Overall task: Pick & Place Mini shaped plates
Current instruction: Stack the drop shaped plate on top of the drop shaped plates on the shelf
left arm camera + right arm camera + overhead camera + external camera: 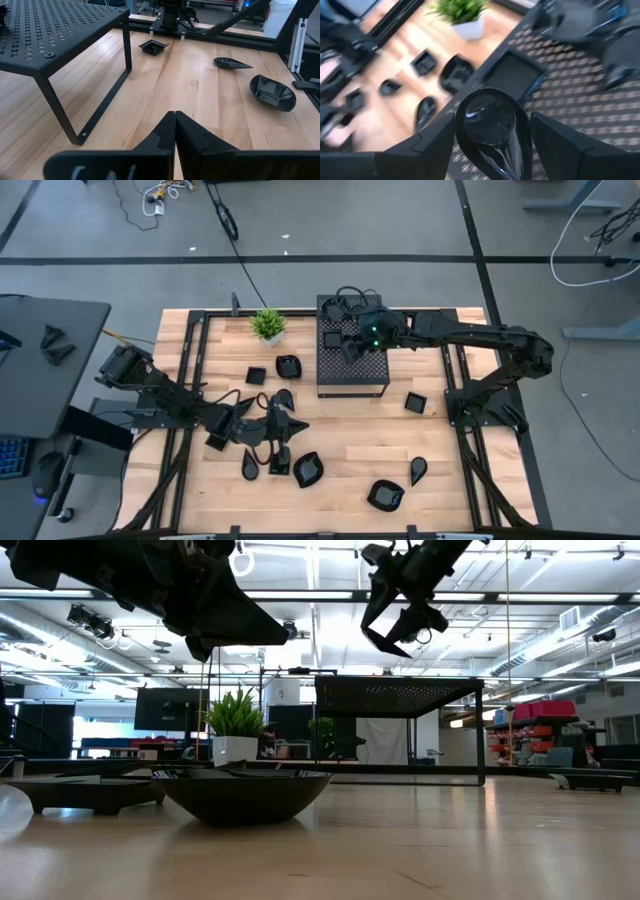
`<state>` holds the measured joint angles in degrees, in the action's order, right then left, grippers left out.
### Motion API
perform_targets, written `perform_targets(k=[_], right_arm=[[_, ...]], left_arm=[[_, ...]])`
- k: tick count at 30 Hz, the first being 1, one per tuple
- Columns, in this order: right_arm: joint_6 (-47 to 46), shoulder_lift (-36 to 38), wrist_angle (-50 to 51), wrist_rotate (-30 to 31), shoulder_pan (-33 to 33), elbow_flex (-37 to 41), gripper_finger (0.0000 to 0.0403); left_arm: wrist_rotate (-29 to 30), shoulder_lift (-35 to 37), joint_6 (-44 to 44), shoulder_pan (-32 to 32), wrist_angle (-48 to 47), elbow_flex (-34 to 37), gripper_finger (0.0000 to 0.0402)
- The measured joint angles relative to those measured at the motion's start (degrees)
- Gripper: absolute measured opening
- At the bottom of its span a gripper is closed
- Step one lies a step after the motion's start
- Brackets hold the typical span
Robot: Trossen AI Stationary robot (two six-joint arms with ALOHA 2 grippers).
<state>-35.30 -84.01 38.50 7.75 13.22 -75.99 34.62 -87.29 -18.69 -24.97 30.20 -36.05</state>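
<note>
The counter (360, 445) carries a black perforated box (352, 375) and a plant (268, 325). Small black plates (308, 470) lie scattered over the counter, with one square plate (512, 75) on the box. Over the box, the right gripper (492, 145) holds a teardrop plate (492, 125) between its fingers. The left gripper (175, 132) hangs low over the counter with its fingers pressed together, holding nothing.

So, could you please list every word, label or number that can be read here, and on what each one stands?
No text is readable in any view.
White marks on the dark bar of the left hand, low over the table: too blurred to read.
Right hand, above the perforated box: no label visible.
Room behind: anything written is too small to read.
</note>
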Motion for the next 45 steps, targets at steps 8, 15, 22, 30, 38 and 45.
perform_targets(k=[8,15,22,30,38,45], right_arm=[[-4.19,0.0,-5.59,-2.82,-7.87,0.0,0.0259],[-6.53,0.0,-13.45,-0.08,-16.92,0.0,0.0259],[-14.52,-0.05,-11.14,1.26,-25.98,1.11,0.0259],[-30.34,-0.37,-12.26,3.95,-36.42,8.52,0.0259],[-43.74,-0.37,-11.56,10.53,-42.31,15.63,0.0259],[-53.66,-0.37,-12.42,10.79,-43.11,24.63,0.0259]], left_arm=[[-1.0,-0.02,-3.09,0.15,3.77,0.02,0.0014],[-1.25,-0.02,7.28,0.42,10.49,0.0,0.0026],[-2.5,-0.02,8.88,-0.36,10.22,0.0,0.011],[-2.65,-0.02,8.86,-1.62,10.18,0.0,0.0163],[-2.58,-0.02,8.86,-1.64,9.87,0.0,0.0165],[-2.52,-0.02,8.86,-1.64,9.46,0.0,0.0165]])
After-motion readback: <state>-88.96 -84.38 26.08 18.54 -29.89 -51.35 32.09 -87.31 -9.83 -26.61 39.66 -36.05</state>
